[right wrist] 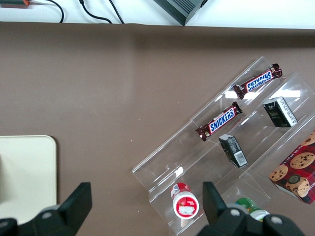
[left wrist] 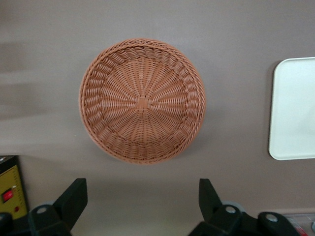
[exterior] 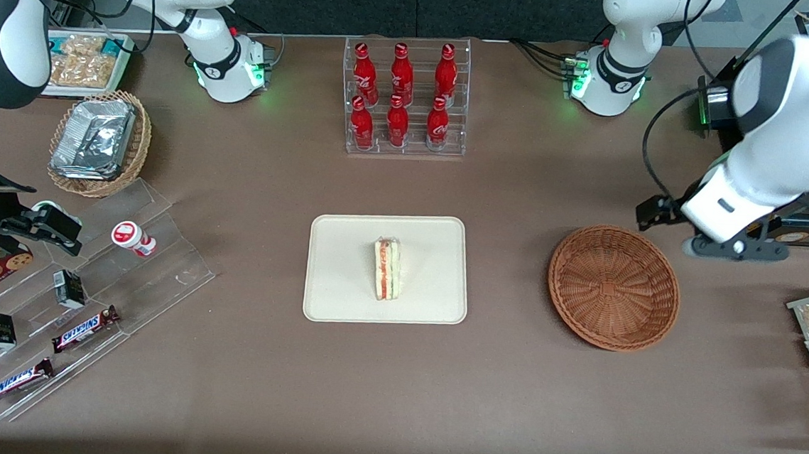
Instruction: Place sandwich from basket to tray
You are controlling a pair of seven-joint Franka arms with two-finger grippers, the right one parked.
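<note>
Pale bread, the sandwich [exterior: 387, 268] lies mid-tray [exterior: 342, 301], long axis running toward the front camera, well apart from the jaws [left wrist: 142, 199], which hang spread above the counter [exterior: 506, 405] beside the basket [exterior: 614, 288].

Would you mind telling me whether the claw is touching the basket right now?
Apart. The left wrist view shows the open claw with bare table between its fingers and the empty basket.

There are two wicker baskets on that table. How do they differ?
The reddish-brown basket is round, shallow and empty, lying below the open pincer toward the working arm's end. The lighter tan basket, toward the parked arm's end, looks deeper and holds silver foil packets. The sandwich now sits on the tray, in neither. Both are woven and rest on the table.
</note>
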